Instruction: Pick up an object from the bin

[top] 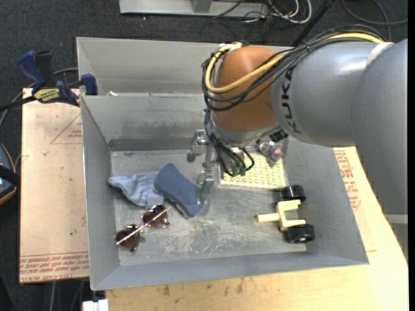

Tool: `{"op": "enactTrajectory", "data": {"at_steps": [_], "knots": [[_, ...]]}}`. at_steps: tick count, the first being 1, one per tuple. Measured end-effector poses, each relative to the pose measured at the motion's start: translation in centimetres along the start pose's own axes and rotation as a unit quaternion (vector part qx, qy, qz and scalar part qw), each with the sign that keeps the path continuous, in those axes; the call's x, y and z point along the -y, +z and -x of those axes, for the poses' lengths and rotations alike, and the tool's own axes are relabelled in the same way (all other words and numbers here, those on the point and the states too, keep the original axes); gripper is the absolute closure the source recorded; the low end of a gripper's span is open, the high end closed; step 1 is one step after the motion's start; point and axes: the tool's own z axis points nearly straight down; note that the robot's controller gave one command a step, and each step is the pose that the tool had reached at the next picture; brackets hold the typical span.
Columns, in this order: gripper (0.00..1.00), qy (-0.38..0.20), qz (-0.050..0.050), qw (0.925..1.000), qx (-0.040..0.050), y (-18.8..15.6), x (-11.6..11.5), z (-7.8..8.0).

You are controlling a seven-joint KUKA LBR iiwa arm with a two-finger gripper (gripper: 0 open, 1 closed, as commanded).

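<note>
A dark blue folded cloth point(174, 185) is lying left of centre on the floor of the grey metal bin point(98, 193). The gripper point(205, 188) is hanging at the cloth's right-hand edge, seemingly touching it. I cannot tell how wide the claw is standing or whether it is gripping anything. A paler blue-grey cloth point(131, 185) is lying against the dark one's left side. Sunglasses point(142, 227) with reddish lenses are sitting just in front of both. A yellowish dotted card point(259, 173) is lying right of the gripper, and a cream toy with black wheels point(292, 220) is resting near the right wall.
</note>
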Motion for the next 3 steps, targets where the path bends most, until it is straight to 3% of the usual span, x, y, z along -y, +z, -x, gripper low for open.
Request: {"op": "enactTrajectory", "data": {"at_steps": [1, 2, 3], "knots": [[0.00, -0.145, 0.002, 0.9894, -0.0047, 3.4, -0.8, -0.7], [0.00, -0.213, 0.001, 0.9770, -0.0026, 4.5, 0.0, -0.1], [1.00, -0.325, 0.001, 0.9457, -0.0008, 6.7, -2.9, -4.3]]}}
